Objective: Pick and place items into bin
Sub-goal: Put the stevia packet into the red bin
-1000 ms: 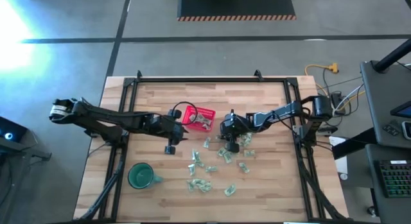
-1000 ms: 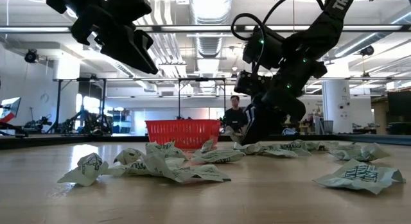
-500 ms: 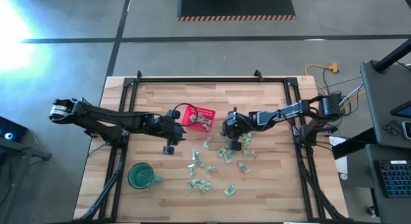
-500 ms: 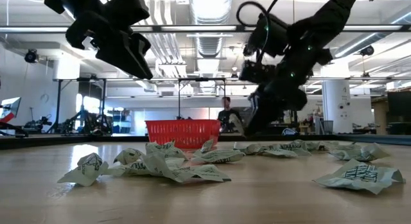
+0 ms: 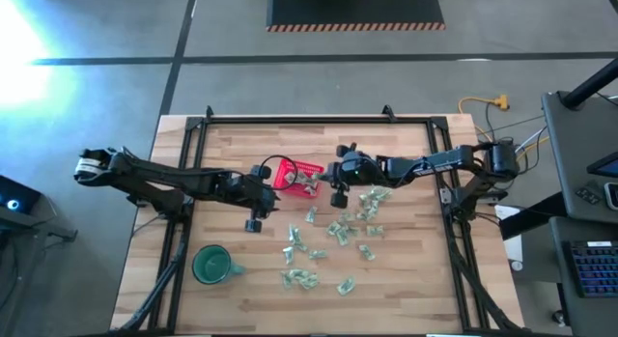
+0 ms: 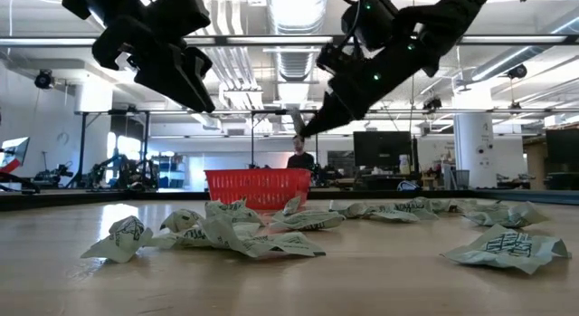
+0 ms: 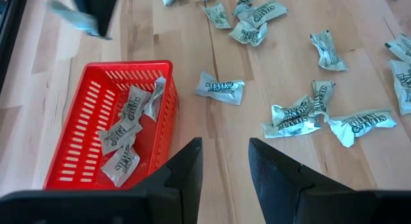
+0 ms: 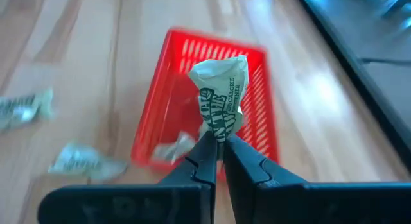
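Right hand (image 8: pixel 218 147) pinches a wrapped item (image 8: pixel 221 99), carried high over the red bin (image 8: pixel 257 95) for dropping; left hand (image 7: pixel 221 161) hovers open, empty.

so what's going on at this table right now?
Two arms are clearing wrapped pieces off the table into the red basket. The right gripper is pinched shut on one crumpled wrapper, raised and heading for the basket, not yet released. The left gripper hangs open just beside the basket, holding nothing. A few wrappers already lie inside; many more loose wrappers are scattered on the wood. A green mug stands off near the left arm.
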